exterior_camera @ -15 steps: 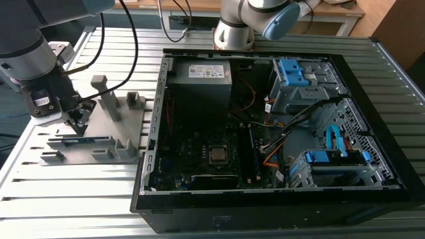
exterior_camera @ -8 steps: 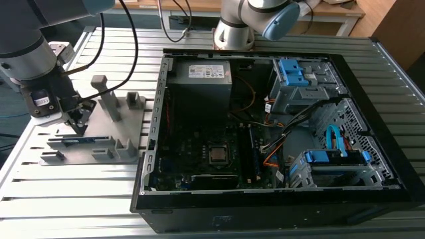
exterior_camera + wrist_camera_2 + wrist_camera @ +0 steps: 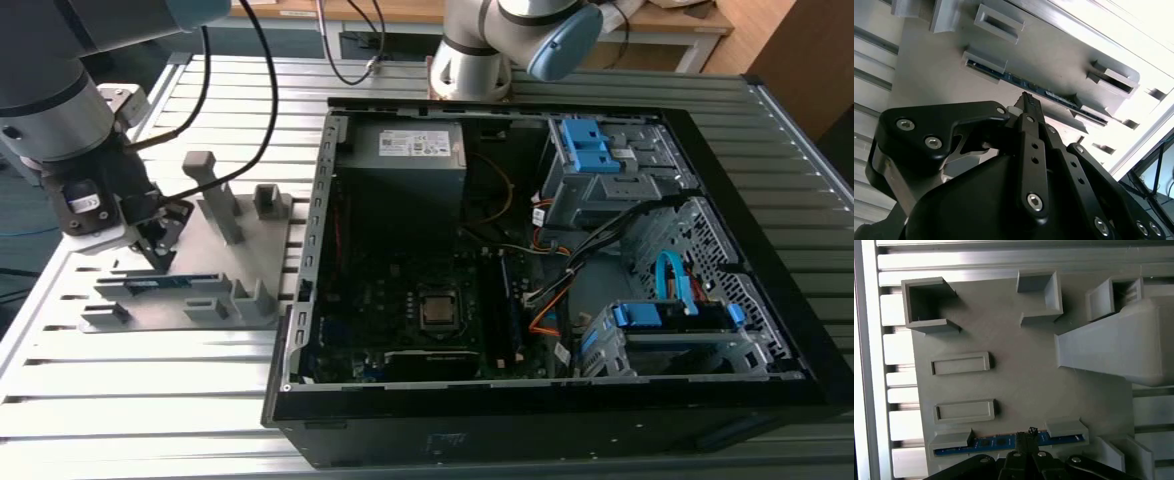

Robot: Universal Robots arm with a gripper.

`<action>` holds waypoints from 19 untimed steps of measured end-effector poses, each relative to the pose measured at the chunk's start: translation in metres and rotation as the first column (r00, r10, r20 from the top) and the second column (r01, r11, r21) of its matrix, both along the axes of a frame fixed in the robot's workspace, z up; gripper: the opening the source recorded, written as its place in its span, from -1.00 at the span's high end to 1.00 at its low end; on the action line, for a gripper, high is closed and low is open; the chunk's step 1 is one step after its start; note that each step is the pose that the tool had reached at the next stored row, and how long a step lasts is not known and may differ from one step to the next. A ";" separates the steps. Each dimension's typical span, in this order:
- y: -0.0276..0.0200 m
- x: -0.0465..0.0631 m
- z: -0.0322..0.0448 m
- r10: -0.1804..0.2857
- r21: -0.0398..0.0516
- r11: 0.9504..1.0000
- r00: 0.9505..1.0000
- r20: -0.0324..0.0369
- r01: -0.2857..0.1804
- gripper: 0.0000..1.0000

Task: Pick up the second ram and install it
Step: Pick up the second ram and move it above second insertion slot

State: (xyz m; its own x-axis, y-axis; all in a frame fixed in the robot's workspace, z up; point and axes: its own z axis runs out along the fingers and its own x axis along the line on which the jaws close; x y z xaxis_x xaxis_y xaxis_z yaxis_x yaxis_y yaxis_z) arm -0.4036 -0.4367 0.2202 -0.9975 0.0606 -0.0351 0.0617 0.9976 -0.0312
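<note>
- Your pincer (image 3: 159, 256) hangs over the front half of the grey holder tray (image 3: 284, 236), the half farthest from the tall post (image 3: 214, 196) that stands on it.
- In both wrist views the pincer (image 3: 1027, 98) (image 3: 1029, 432) looks drawn together into one narrow tip, with no gap you could fit anything into.
- That tip sits right at the middle of the second ram (image 3: 160, 285). I honestly can't tell whether it's touching the top edge or just above it.
- The second ram (image 3: 989, 442) stands on its long edge in the holder tray (image 3: 1019, 380), with each end tucked into a small grey bracket. So it's not picked up yet.
- In the second wrist view the second ram (image 3: 1051, 95) is a thin blue strip running between those brackets.
- Writing-wise, there's a pale patch on the stick's face in the exterior view that looks like a label, but you can't read any of it.
- The holder tray's two shallow rectangular slots (image 3: 960, 363) beside the stick are empty.
- The open PC case (image 3: 534, 440) sits just beside the holder tray, on the exterior view's right, on the same slatted metal worktop (image 3: 134, 400).
- Inside it, the grey power-supply box (image 3: 400, 190) carries a white label (image 3: 416, 143), with print too small to make out.
- Bright blue drive-bay clips (image 3: 587, 145) sit on the case's far side from the holder tray.
</note>
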 end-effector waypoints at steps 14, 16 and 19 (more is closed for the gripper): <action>0.0000 0.000 -0.0001 0.234 0.000 0.972 0.972 0.000 -0.234 0.80; 0.0000 0.000 -0.0001 0.269 0.000 0.963 0.963 0.000 -0.269 0.80; 0.0000 0.000 -0.0001 0.322 0.000 0.947 0.947 0.000 -0.322 0.80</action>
State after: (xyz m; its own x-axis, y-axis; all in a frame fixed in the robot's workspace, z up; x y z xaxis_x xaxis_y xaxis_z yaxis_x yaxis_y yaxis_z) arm -0.4037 -0.4368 0.2201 -0.9638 -0.2642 -0.0350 -0.2632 0.9642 -0.0312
